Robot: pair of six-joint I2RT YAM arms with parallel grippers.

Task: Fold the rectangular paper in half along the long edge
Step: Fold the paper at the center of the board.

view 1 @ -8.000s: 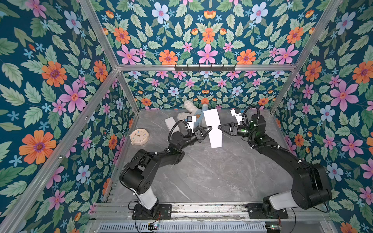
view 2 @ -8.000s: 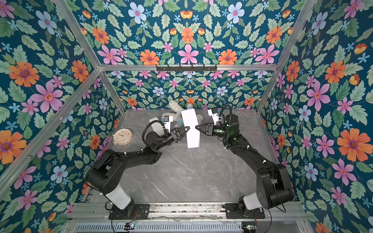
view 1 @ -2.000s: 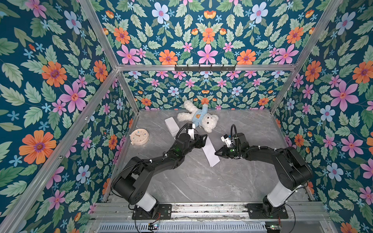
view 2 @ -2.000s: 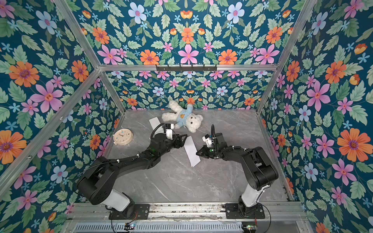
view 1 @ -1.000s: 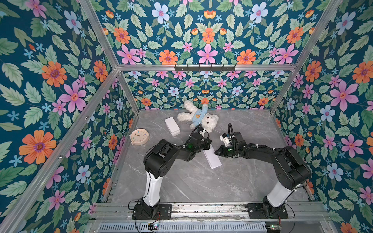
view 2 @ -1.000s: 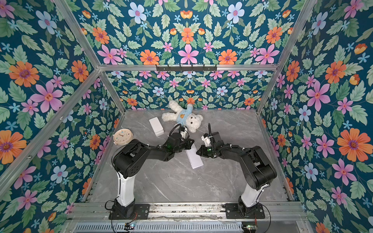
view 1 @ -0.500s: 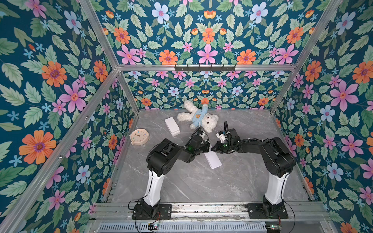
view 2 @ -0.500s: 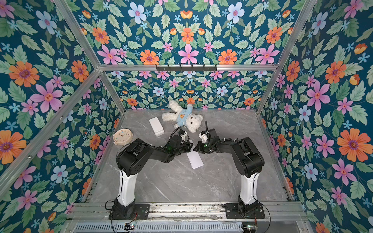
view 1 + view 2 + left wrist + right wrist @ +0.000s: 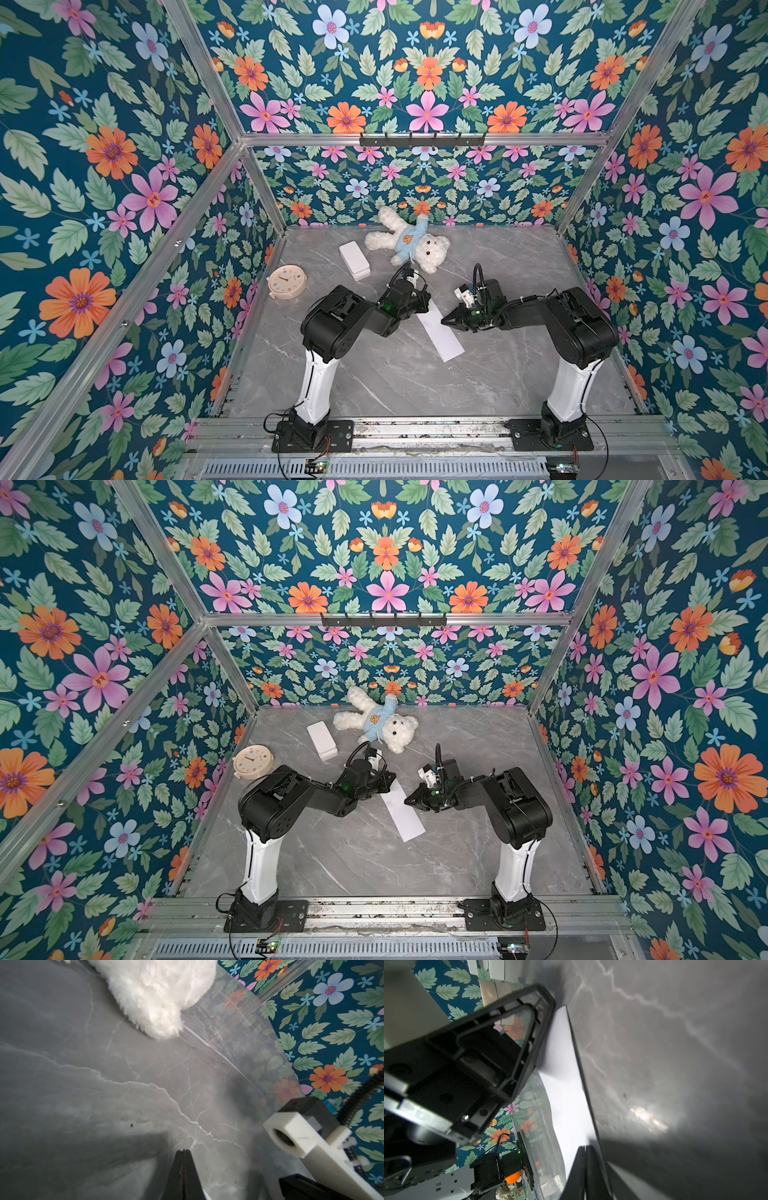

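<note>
Mid-frame in both top views, the thin white paper strip (image 9: 441, 333) lies folded on the grey marble tabletop (image 9: 395, 386); we judge our left gripper (image 9: 424, 301) pins its upper end while our right gripper (image 9: 444, 321) presses the crease, both with jaws closed

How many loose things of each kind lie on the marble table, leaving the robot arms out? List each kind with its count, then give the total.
paper: 1
white box: 1
teddy bear: 1
round clock: 1
Total: 4
</note>
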